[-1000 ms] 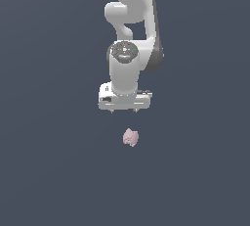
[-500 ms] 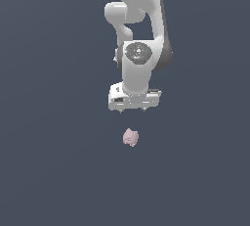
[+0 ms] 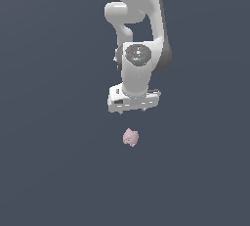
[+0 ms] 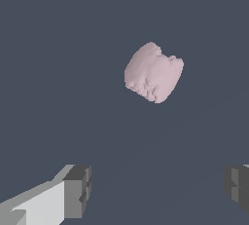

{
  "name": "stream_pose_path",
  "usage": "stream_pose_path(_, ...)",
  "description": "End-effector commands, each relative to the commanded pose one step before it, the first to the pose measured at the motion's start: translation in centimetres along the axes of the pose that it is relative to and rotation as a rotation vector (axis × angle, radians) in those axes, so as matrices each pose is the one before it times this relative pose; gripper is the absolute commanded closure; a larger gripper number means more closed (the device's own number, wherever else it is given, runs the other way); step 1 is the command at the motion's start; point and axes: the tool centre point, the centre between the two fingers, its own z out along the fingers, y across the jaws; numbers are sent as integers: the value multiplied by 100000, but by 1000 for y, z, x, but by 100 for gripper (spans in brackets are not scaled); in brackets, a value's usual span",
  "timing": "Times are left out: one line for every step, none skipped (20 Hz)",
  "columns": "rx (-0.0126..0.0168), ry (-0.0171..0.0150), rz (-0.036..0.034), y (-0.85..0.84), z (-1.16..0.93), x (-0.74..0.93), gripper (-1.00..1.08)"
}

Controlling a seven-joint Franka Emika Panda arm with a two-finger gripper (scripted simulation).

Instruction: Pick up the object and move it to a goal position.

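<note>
Currently in the approach step: my white two-fingered gripper [image 3: 133,108] hangs above the small pale pink lumpy blob [image 3: 130,137], apart from it, jaws spread wide and empty in the wrist view. Blob [image 4: 153,72] rests on the dark grey floor [image 3: 53,171], ahead of the fingers, about midway between them left to right. Next move, as I judge it: centre over it, descend, close.

The arm [image 3: 139,29] is plain glossy white, with a dark grey band along its right edge in the upper middle of the exterior view. On its round joint cap [image 3: 137,54] sit tiny red and blue marks. The gripper [image 3: 133,109] is white too — its finger pads [image 4: 78,191] mid-grey. The object [image 3: 130,137] is pale pink, faintly mottled. Everything sits against flat slate blue-grey.
</note>
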Motion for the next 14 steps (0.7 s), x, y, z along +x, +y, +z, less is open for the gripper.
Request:
stream_pose_path(-120,95,-3233,34,130,249,-92)
stream_pose_path(-60,59,-1577,31,61,124,-92)
stream_pose_path(-62,60,-1731,29,67,134,-92)
stream_pose_path(-65,63,-1873,30,74,144,-92)
stream_pose_path(-68,67,-2003,35,79,153,-92)
stream_pose_path(-72,73,-2133,43,85,162,-92)
stream_pose_path(-75,79,-2271,50,91,171,-92)
stream_pose_path(-77,84,-2411,57,97,179,-92)
stream_pose_path(-79,90,-2552,64,103,188,-92)
stream_pose_path(-82,96,-2690,73,110,195,-92)
stream_pose_path(-82,101,-2788,82,115,200,-92)
stream_pose_path(-81,103,-2795,88,116,197,-92)
stream_pose_path(-79,105,-2792,93,117,194,-92)
stream_pose_path(-77,107,-2787,99,117,190,-92)
